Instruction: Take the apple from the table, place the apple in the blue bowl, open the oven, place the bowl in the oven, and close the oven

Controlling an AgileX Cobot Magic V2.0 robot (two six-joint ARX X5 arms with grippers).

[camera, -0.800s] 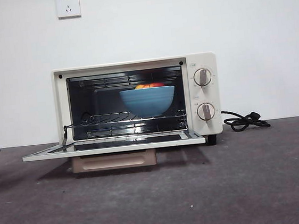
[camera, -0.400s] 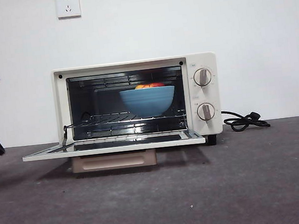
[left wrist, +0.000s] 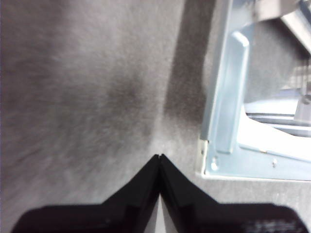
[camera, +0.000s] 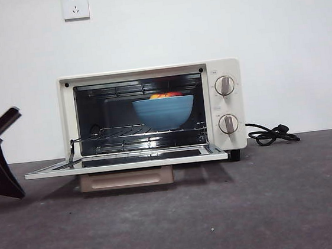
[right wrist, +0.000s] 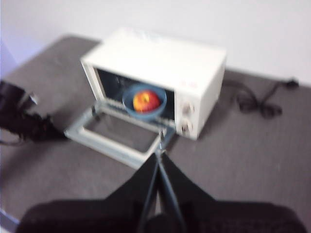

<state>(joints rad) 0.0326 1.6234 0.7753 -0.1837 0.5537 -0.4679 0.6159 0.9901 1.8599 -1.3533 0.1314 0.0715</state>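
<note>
The apple lies inside the blue bowl; in the front view only its red and orange top shows above the rim. The bowl stands on the wire rack inside the oven, a little toward 3 o'clock from the middle of the cavity. The oven door is fully open and lies flat, coming out toward the camera, with its beige handle hanging under the front edge. The two knobs are on the panel at the 3 o'clock side of the opening, one above the other. The black cord lies coiled on the table at 3 o'clock from the oven.

The left gripper is low over the table, just beside the corner of the open door at its 9 o'clock side. Its jaws are pressed together at the tips and hold nothing. In the front view it is the dark shape at the 9 o'clock edge.

The right gripper is high above the table, in front of the oven. Its jaws meet at the tips and it has hold of nothing.
</note>
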